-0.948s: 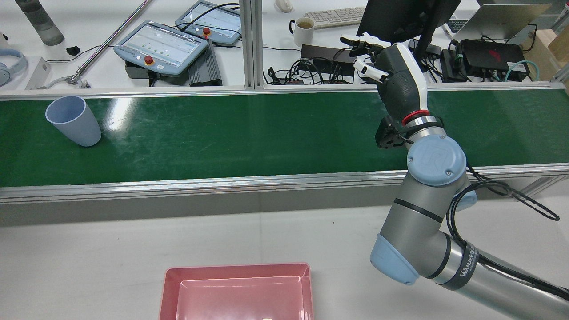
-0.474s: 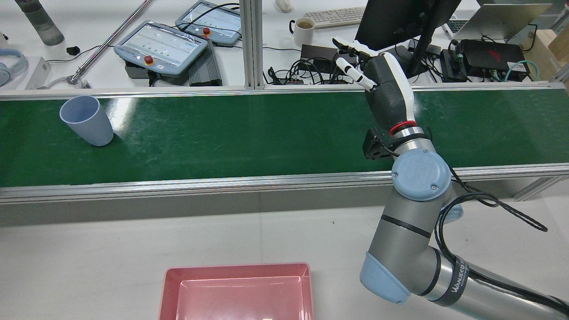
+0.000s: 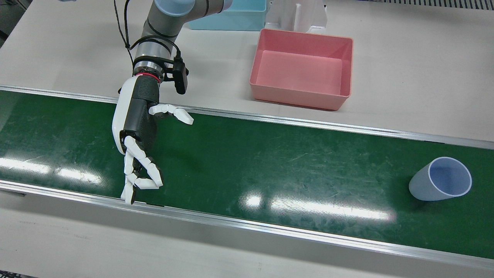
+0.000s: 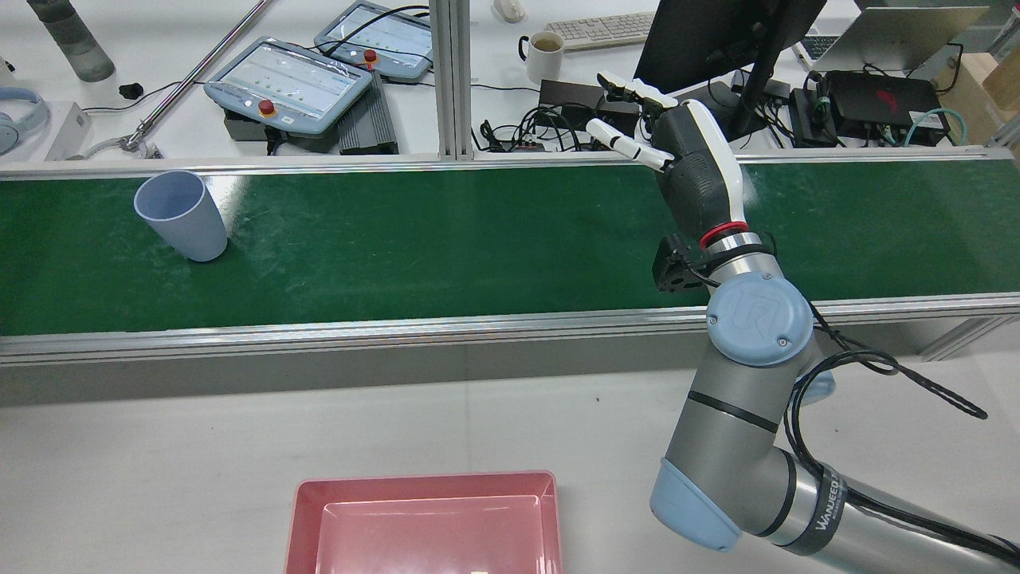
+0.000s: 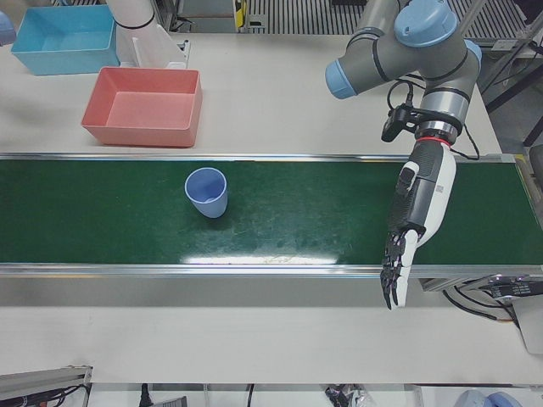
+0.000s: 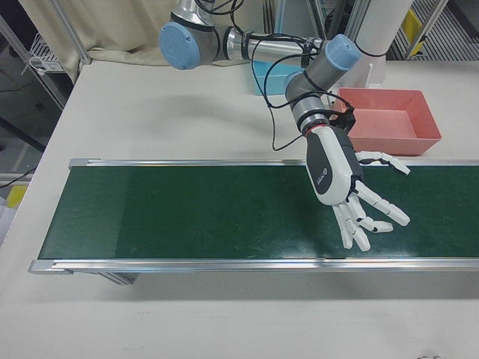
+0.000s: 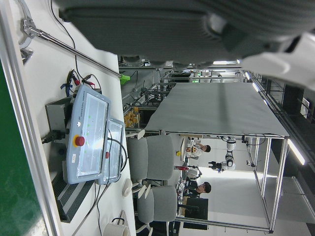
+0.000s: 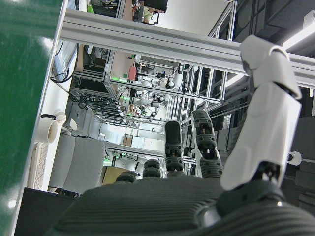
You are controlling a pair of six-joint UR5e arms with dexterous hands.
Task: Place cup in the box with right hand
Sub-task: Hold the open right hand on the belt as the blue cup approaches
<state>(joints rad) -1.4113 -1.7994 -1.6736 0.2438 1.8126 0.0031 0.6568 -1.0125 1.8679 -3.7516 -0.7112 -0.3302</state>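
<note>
Cup: pale blue cup [image 3: 440, 179] standing upright on the green conveyor belt [image 3: 270, 162], well apart from the hand.
Right hand: right hand [image 3: 137, 127] above the belt's other end, fingers spread, holding nothing (palm toward the cup).
Box: pink box [image 3: 303, 69] on the white table [image 3: 417, 77] beside the belt.
Left hand: open, holding nothing.

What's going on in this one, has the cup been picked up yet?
Not yet. The blue cup stands upright on the green conveyor belt, far from the right hand, which hovers open over the belt, holding nothing. The pink box on the table beside the belt is empty. The left hand is open and holding nothing.
</note>
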